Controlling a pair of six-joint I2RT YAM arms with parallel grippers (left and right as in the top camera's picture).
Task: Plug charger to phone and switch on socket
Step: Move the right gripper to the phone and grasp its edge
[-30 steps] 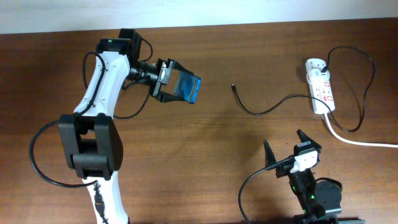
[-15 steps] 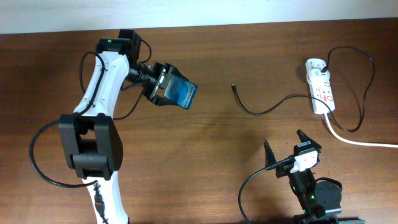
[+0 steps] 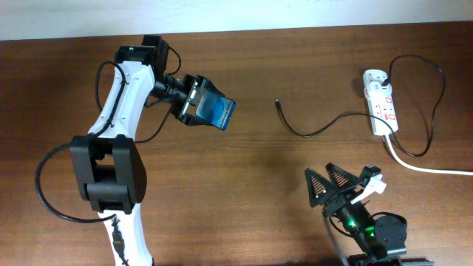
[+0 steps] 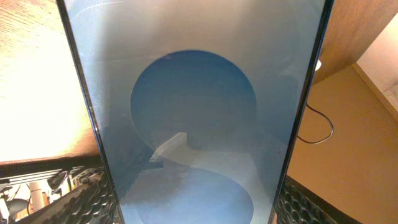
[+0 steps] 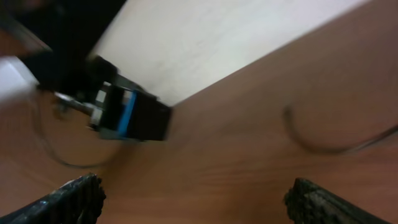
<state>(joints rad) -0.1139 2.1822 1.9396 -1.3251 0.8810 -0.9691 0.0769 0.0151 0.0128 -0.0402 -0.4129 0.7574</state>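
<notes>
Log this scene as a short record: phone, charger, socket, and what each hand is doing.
phone: gripped by the left hand, tilted, screen lit blue
left hand: shut on phone
right hand: open, empty, apart from the charger
charger: lying on the table, plug free, between phone and socket
socket: on the right side, white cord leading off right; switch state unreadable
status: plug not yet in phone

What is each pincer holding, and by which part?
Left pincer holds the phone, pads clamped on its two long edges near one end. Right pincer is open and holds nothing.
</notes>
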